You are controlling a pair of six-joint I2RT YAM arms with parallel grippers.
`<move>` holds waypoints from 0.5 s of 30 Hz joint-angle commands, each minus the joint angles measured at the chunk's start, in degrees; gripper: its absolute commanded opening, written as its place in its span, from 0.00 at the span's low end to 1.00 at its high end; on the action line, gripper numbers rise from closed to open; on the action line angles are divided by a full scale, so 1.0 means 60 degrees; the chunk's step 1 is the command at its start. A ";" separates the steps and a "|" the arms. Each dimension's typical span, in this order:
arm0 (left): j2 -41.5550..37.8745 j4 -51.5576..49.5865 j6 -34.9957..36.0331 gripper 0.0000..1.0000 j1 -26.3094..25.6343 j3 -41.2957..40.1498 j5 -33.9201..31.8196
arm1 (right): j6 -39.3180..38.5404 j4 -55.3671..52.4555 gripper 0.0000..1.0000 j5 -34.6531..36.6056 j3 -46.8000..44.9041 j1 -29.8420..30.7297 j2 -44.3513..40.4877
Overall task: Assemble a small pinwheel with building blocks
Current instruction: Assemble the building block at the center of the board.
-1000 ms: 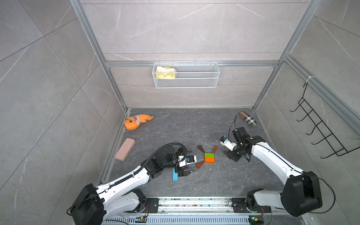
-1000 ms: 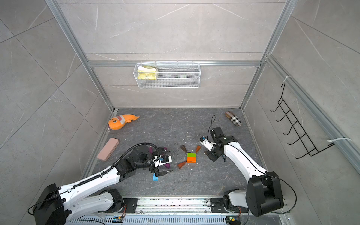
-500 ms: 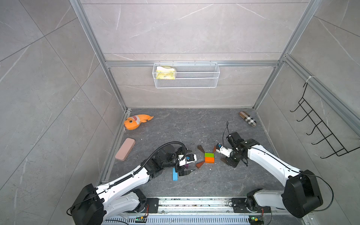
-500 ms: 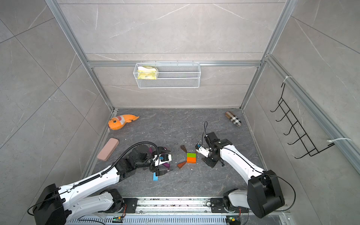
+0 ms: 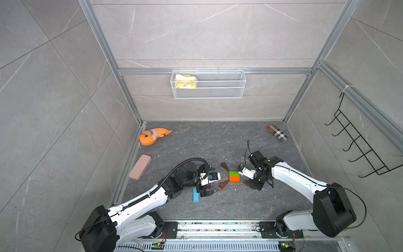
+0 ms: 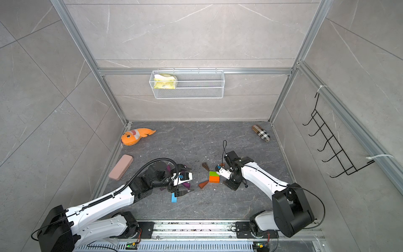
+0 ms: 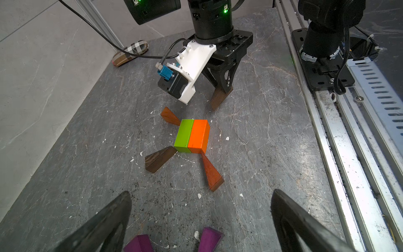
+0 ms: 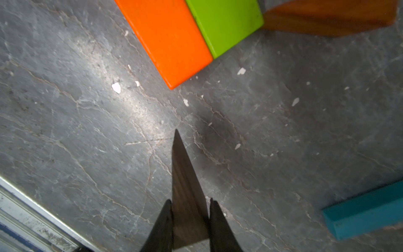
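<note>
A green brick (image 5: 234,173) and an orange brick (image 5: 234,179) lie pressed together mid-floor. Three brown and orange wedges (image 7: 159,158) (image 7: 211,174) (image 7: 169,116) point outward from their corners. My right gripper (image 5: 250,184) is shut on a dark brown wedge (image 8: 185,185), held low just right of the orange brick (image 8: 170,37). My left gripper (image 7: 201,193) stands open left of the bricks, with nothing between its fingers. Two purple wedges (image 7: 209,239) (image 7: 139,244) lie beneath it, and a light-blue bar (image 5: 195,194) lies by it.
An orange plush fish (image 5: 152,136) and a pink case (image 5: 140,167) lie at the left wall. A plaid case (image 5: 277,133) is at the back right. A wire basket (image 5: 208,84) hangs on the back wall, a hook rack (image 5: 357,144) on the right.
My right gripper has carried the dark brown wedge leftward and forward, down beside the orange brick. The left arm has stayed put.
</note>
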 commanded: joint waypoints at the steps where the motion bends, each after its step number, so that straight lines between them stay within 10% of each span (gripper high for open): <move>1: 0.0028 -0.0025 -0.0023 1.00 0.0059 0.0396 0.0435 | 0.0289 0.0259 0.14 -0.0045 -0.0151 0.0132 0.0193; 15: 0.0045 -0.0252 0.0063 1.00 0.0044 0.0443 0.0491 | 0.0461 0.0738 0.14 0.0229 -0.0266 0.0342 0.0754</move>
